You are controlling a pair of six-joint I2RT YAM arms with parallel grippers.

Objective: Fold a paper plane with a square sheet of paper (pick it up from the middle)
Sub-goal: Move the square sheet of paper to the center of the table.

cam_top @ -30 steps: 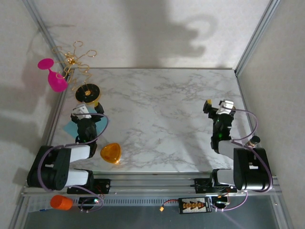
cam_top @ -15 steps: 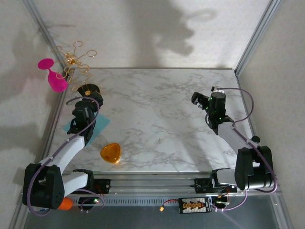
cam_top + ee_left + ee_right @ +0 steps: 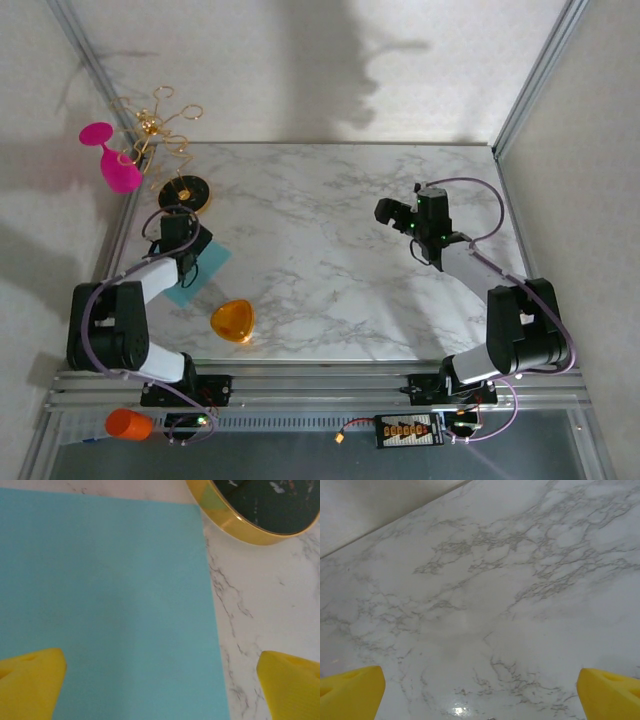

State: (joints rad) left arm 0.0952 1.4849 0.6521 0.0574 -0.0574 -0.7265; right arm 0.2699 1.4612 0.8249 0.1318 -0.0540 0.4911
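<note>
Square sheet of paper [image 3: 206, 263] flat, turned diamond-wise on table [image 3: 320, 270].

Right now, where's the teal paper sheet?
Top view: the teal paper sheet lies flat on the table's left side under the left gripper, between the gold-rimmed black disc and the orange rounded-triangle piece.
</note>
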